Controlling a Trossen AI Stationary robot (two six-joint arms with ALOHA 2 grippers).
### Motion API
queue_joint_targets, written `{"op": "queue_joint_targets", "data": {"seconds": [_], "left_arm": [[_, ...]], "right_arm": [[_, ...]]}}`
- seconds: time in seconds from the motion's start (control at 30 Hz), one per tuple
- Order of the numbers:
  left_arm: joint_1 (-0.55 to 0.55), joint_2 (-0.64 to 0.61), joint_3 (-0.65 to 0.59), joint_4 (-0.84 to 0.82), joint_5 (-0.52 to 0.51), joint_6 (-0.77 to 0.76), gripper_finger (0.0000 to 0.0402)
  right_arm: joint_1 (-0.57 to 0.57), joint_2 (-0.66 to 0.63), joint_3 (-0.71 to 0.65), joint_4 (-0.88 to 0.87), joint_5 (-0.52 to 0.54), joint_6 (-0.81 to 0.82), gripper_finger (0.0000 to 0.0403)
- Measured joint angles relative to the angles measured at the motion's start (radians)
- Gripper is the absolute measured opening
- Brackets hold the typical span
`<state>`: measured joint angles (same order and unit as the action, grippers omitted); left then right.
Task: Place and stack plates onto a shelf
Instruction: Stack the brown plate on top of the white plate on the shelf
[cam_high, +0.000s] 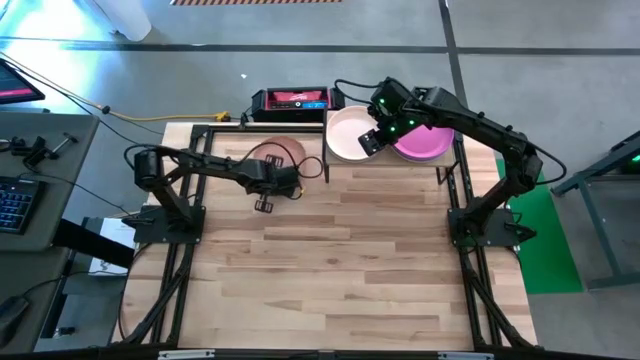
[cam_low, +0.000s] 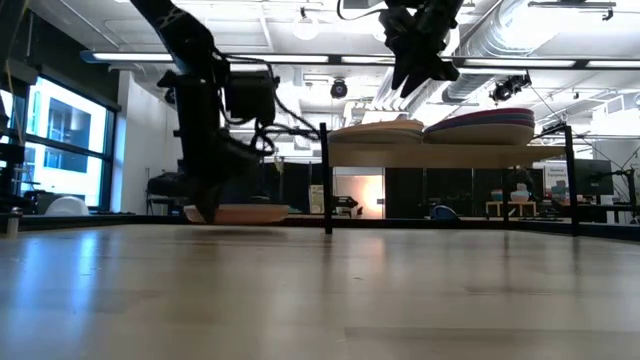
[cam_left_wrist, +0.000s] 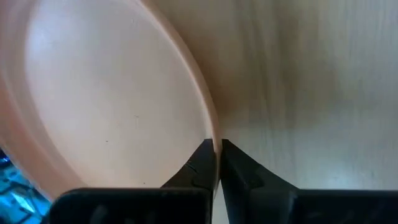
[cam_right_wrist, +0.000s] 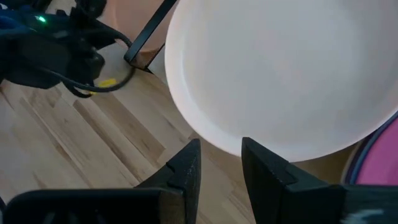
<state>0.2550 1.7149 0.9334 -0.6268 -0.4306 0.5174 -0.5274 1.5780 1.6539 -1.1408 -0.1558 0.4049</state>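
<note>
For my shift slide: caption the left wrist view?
Left tool shut on the rim of a pale pink plate lying on the table.

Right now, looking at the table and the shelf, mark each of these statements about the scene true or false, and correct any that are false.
1. The left end effector is shut on the rim of a pale pink plate. True.
2. That pale pink plate lies on the shelf. False: it lies on the tabletop, beside the shelf.
3. A cream plate lies on the shelf. True.
4. The right end effector grips the cream plate. False: its jaws stand apart, above the plate's edge.
5. A magenta plate tops the stack beside the cream plate. True.
</note>
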Motion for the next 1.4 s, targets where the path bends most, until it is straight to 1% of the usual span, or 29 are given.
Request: {"op": "queue_joint_targets", "data": {"seconds": [0.13,0.23,0.3,0.43,0.6,0.8,0.9,1.03,1.17,1.3,1.4], "left_arm": [[0.000,-0.050,0.016,-0.027,-0.022,-0.040,0.0002],[0.000,-0.100,0.035,-0.040,-0.070,-0.045,0.0002],[0.000,-0.134,0.047,-0.057,-0.098,-0.045,0.0002],[0.002,-0.201,0.090,-0.106,-0.152,-0.030,0.0001],[-0.014,-0.269,0.144,-0.117,-0.238,0.107,0.0001],[-0.049,-0.301,0.227,-0.117,-0.295,0.347,0.0001],[-0.075,-0.302,0.263,-0.116,-0.311,0.475,0.0001],[-0.112,-0.302,0.285,-0.117,-0.308,0.625,0.0001],[-0.135,-0.301,0.285,-0.120,-0.303,0.689,0.0001],[-0.138,-0.301,0.285,-0.119,-0.249,0.720,0.0001],[-0.138,-0.291,0.285,-0.116,-0.238,0.734,0.0001]], "right_arm": [[0.000,0.000,0.000,0.004,0.001,-0.003,0.0094],[0.000,0.000,0.000,0.018,0.006,-0.004,0.0094],[0.000,0.000,0.000,0.037,0.028,-0.003,0.0094],[0.000,0.000,0.000,0.110,0.051,-0.003,0.0094],[-0.003,0.000,0.000,0.260,0.051,-0.006,0.0094],[-0.003,0.000,0.000,0.425,0.051,-0.013,0.0094],[-0.003,0.000,0.000,0.458,0.050,-0.013,0.0094],[-0.003,0.000,0.000,0.457,0.049,0.009,0.0094],[-0.003,0.000,0.000,0.457,0.047,0.045,0.0094],[-0.001,0.001,0.000,0.449,0.049,0.084,0.0094],[0.007,0.007,0.000,0.440,0.060,0.088,0.0094]]}}
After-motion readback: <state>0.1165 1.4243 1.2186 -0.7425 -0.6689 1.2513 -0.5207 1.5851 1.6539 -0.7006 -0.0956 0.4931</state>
